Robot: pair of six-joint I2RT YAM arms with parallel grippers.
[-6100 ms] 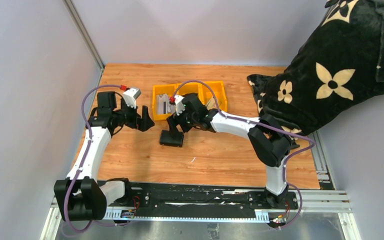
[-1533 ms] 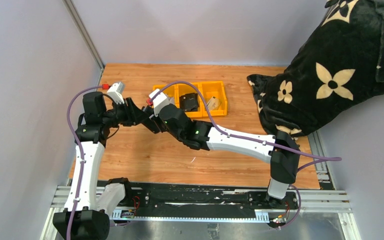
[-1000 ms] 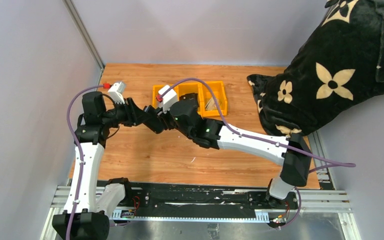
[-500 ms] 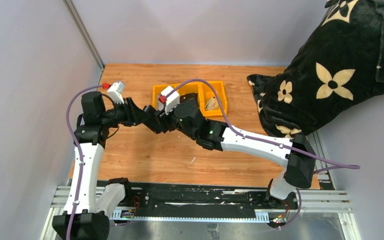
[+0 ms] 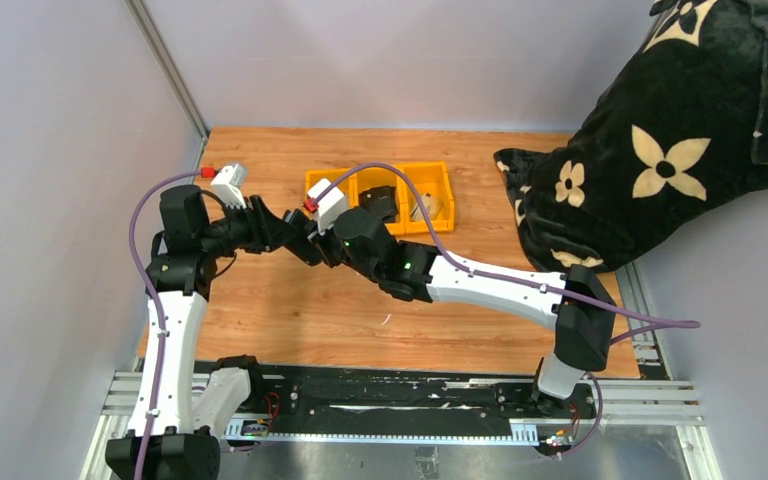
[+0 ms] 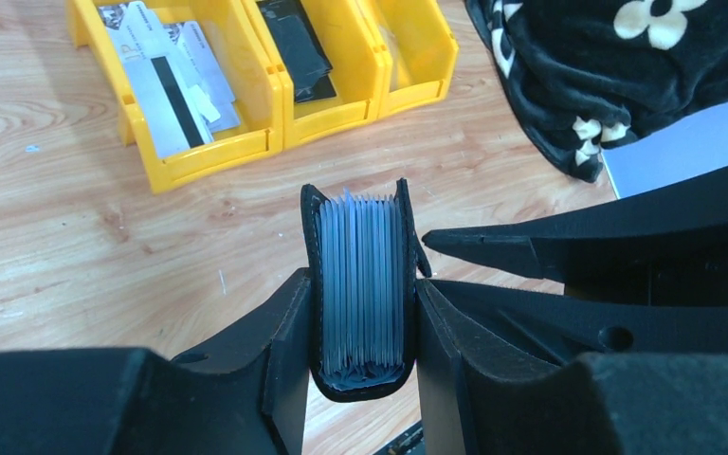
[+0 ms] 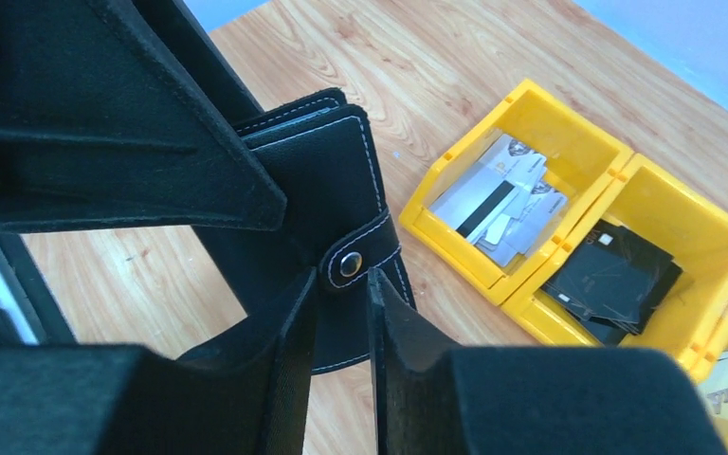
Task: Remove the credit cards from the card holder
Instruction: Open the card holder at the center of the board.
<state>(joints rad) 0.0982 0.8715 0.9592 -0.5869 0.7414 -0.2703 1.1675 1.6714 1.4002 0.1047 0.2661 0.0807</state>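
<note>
My left gripper [image 6: 360, 286] is shut on the card holder [image 6: 360, 242], a black case held upright above the wood with its opening toward the left wrist camera. Blue-grey leaves fill it edge-on; I cannot tell cards from pockets. In the top view the two grippers meet at the card holder [image 5: 305, 246]. My right gripper [image 7: 343, 281] stands at the holder's outer side, jaws narrow, tips either side of the strap tab [image 7: 355, 258] with its metal snap; whether they pinch it is unclear. Silvery credit cards [image 7: 498, 204] lie in the yellow tray's left compartment.
The yellow three-compartment tray [image 5: 430, 168] sits on the wooden table behind the grippers; its middle compartment holds flat black pieces [image 7: 616, 280]. A large black blanket with cream flowers [image 5: 660, 150] covers the back right. Grey walls close in the left side and the back.
The right jaws have narrowed around the strap tab, and the right wrist has shifted slightly left toward the holder. The left arm and the holder have moved up.
</note>
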